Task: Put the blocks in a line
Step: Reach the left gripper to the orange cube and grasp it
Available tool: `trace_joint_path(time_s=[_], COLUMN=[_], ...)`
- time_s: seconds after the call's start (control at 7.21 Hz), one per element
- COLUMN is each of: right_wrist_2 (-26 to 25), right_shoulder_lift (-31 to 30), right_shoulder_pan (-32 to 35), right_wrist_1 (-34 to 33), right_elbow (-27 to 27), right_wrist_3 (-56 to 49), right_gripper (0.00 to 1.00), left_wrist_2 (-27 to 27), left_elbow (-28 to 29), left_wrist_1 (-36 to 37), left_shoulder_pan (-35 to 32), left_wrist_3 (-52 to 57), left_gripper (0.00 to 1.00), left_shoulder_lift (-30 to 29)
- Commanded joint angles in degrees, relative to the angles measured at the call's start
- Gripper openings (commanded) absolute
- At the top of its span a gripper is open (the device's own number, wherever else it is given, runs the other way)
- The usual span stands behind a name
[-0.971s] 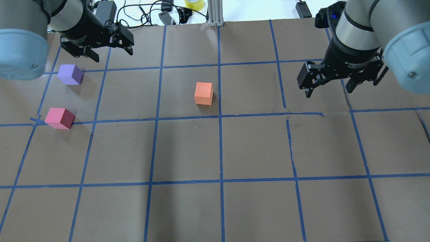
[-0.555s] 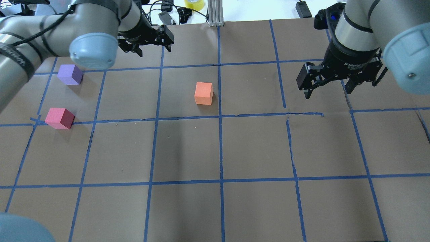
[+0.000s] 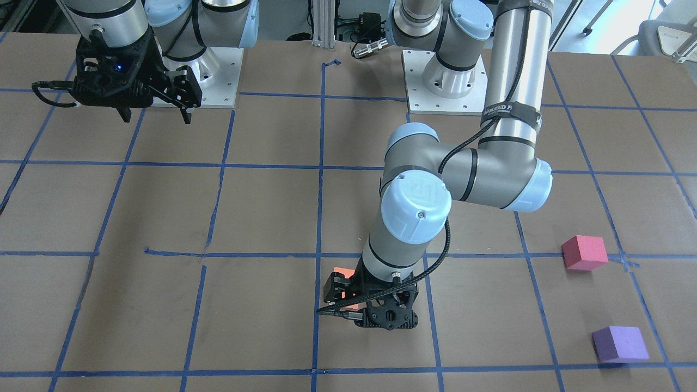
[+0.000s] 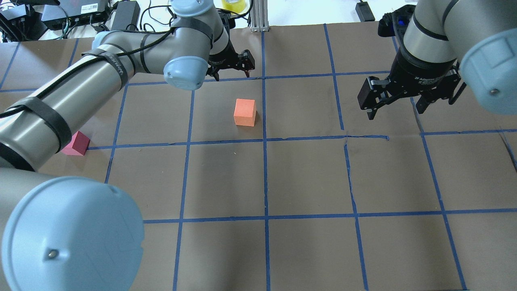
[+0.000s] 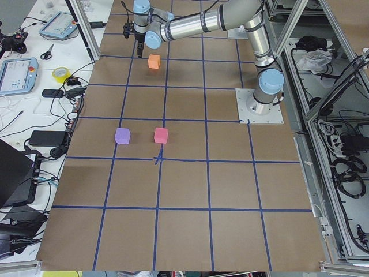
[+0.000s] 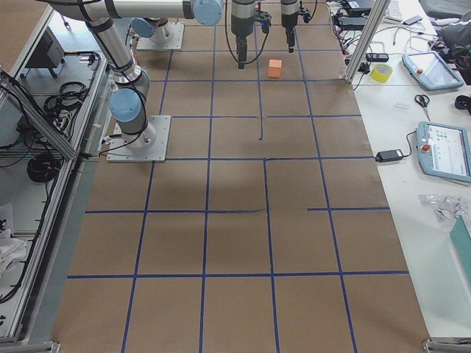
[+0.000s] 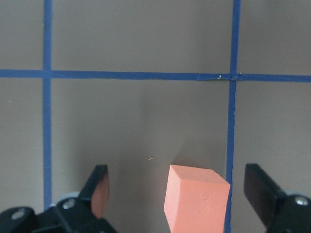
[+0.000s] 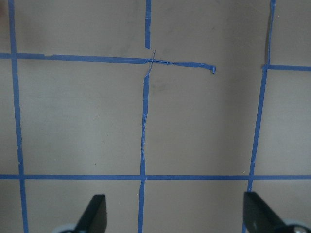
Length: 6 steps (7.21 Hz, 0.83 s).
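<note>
The orange block sits near the table's middle, beside a blue tape line. My left gripper is open and hovers just beyond it. In the left wrist view the orange block lies between the open fingers, nearer the right one. The pinkish-red block and the purple block rest apart at the table's left end. In the overhead view my left arm hides the purple one and part of the pinkish-red one. My right gripper is open and empty above bare paper.
Brown paper with a blue tape grid covers the table. Cables, power bricks and a yellow tape roll lie past the far edge, beside an aluminium post. The arm bases stand on the robot's side.
My left arm has swung right, from near the purple block to the orange block, and now covers the purple block in the overhead view. The right arm and the blocks have not moved.
</note>
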Motion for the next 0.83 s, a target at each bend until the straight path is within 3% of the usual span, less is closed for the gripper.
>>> trace_joint_path(time_s=[0.0,0.55,0.69], right_wrist_2=[-0.2,-0.29,-0.29], right_shoulder_lift=[0.04,0.04,0.04], right_shoulder_pan=[0.0,0.09,0.09], right_wrist_1=[0.0,-0.09,0.0], right_elbow=[0.02,0.02,0.02], right_wrist_3=[0.08,0.08,0.08], right_gripper=[1.0,1.0,1.0], left_wrist_2=[0.31,0.41,0.67], left_elbow=[-1.27,-8.13,-8.14], left_wrist_1=[0.45,0.8,0.8], left_shoulder_pan=[-1.28,-3.22,-3.13], left_wrist_3=[-0.41,-0.15,0.2], left_gripper=[1.0,1.0,0.71], left_shoulder_lift=[-1.23,-1.49,-1.49])
